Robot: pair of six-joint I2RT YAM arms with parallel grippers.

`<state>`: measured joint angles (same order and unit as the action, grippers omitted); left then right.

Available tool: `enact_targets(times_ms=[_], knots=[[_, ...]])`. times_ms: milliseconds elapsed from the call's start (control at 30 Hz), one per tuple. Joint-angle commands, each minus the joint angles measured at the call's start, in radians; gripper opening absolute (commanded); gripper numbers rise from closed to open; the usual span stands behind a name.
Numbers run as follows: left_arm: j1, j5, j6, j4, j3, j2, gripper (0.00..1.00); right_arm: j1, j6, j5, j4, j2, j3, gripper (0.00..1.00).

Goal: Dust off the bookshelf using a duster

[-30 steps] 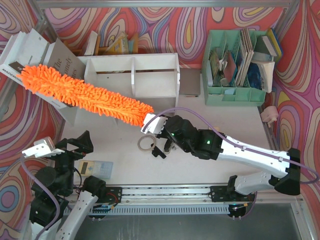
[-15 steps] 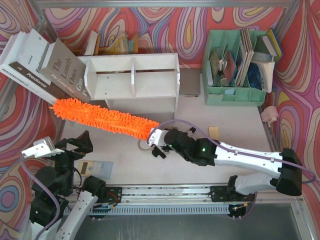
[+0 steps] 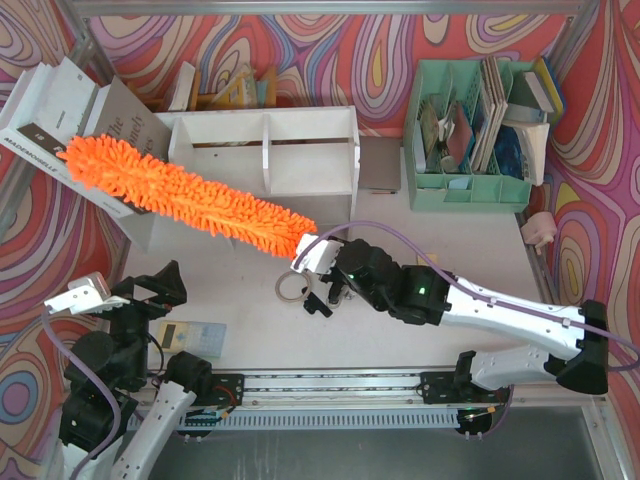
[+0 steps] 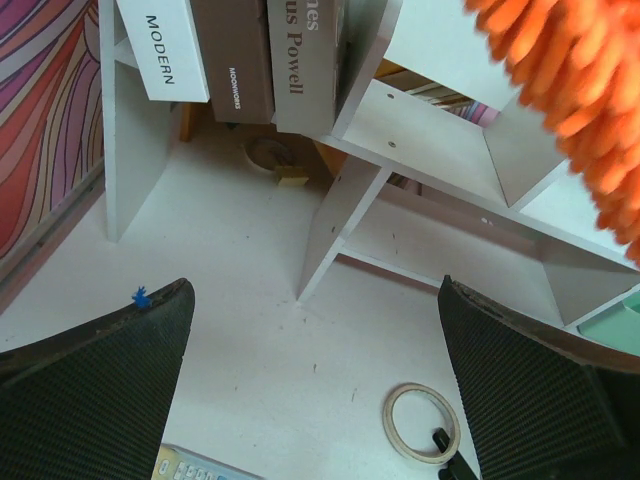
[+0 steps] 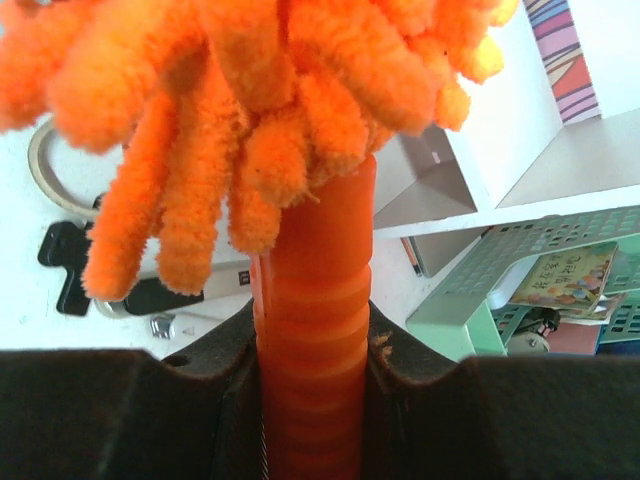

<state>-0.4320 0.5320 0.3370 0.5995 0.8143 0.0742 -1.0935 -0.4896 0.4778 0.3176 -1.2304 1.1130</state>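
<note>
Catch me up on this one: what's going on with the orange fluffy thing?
The right gripper is shut on the thin handle of the duster, holding it out over the table. Its fluffy head reaches up and left, across the left end of the bookshelf and the books leaning beside it; whether it touches them cannot be told. The left gripper is open and holds nothing, hanging near the table's near left edge.
</note>
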Motion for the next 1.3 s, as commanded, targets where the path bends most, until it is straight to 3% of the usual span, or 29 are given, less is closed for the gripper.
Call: enact_targets(times_ms=[0, 467, 933, 1267], knots=[[0.002, 0.011, 0.007, -0.007, -0.006, 0.005, 0.98, -0.002, 0.017, 0.008, -0.068, 0.017, 0.015, 0.0], [0.001, 0.006, 0.005, -0.009, -0.007, 0.019, 0.98, -0.002, 0.139, 0.022, -0.061, 0.055, -0.168, 0.0], [0.001, 0.012, 0.005, -0.007, -0.006, 0.014, 0.98, -0.003, 0.072, -0.011, -0.058, 0.027, 0.006, 0.0], [0.001, 0.013, 0.004, -0.009, -0.007, 0.016, 0.98, -0.003, 0.168, -0.008, -0.018, 0.047, -0.128, 0.0]])
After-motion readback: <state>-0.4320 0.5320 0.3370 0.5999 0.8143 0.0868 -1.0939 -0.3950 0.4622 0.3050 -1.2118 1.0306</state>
